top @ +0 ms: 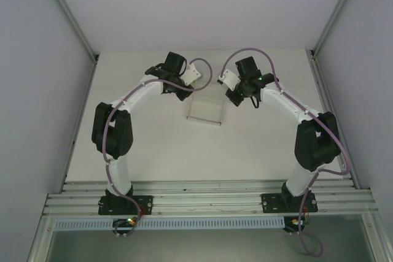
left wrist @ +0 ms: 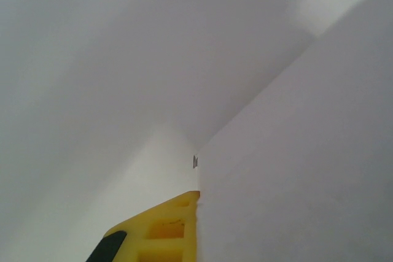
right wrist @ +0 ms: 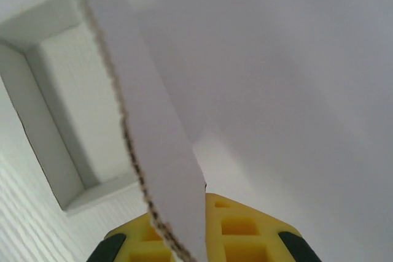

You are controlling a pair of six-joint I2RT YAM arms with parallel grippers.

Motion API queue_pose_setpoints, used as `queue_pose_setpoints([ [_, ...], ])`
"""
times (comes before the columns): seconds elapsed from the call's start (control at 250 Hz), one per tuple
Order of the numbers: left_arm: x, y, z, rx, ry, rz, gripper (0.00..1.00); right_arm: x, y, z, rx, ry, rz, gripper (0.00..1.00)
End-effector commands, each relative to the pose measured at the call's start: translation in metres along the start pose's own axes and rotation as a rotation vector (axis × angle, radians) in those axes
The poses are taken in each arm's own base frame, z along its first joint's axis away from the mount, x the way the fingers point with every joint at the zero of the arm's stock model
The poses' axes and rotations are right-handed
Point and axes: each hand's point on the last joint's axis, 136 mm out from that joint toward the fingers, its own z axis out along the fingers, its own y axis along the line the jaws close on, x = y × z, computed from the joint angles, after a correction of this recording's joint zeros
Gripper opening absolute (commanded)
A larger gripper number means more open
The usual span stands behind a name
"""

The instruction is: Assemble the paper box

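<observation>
The box [top: 206,110] sits on the table [top: 153,151] between the arms, open and holding nothing. The right gripper [right wrist: 196,234] is clamped on its flap, and the left gripper [top: 186,93] pinches a flap of its raised lid. Uneven pulls could crease or tear the card, or drag the box askew.

I work in a robotics lab cell — a bare white bench [top: 153,157] boxed in by plain pale panels [top: 31,90] on aluminium posts [top: 69,16], with a grooved aluminium rail [top: 209,199] carrying my arm bases [top: 126,202] and a slotted cable duct [top: 209,222] along its near edge.
</observation>
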Motion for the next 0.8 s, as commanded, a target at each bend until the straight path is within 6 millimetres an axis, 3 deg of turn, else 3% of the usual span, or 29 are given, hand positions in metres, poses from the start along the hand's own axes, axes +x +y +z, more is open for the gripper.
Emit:
queue_pose_setpoints([
  [0.0,-0.021,0.007,-0.008,-0.124,-0.083,-0.212,0.0,-0.039,-0.007,-0.009,0.119,-0.13,0.294,0.0],
  [0.112,-0.041,-0.01,-0.007,-0.044,-0.146,-0.32,0.0,-0.048,-0.02,-0.019,0.296,-0.15,0.491,0.0],
  [0.16,-0.043,-0.008,-0.008,-0.072,-0.15,-0.345,0.0,-0.047,-0.026,-0.023,0.344,-0.155,0.604,0.0],
  [0.28,-0.049,-0.014,-0.006,-0.037,-0.172,-0.363,0.0,-0.057,-0.014,-0.016,0.243,-0.205,0.766,0.02],
  [0.487,-0.043,-0.014,0.0,-0.047,-0.202,-0.461,0.0,-0.068,-0.005,-0.008,0.119,-0.26,0.961,0.05],
  [0.691,-0.028,-0.02,0.009,-0.071,-0.234,-0.449,0.0,-0.072,0.012,0.009,0.045,-0.342,0.919,0.03],
  [0.795,-0.025,-0.027,0.011,-0.044,-0.256,-0.445,0.0,-0.054,0.018,0.014,0.098,-0.308,0.848,0.02],
])
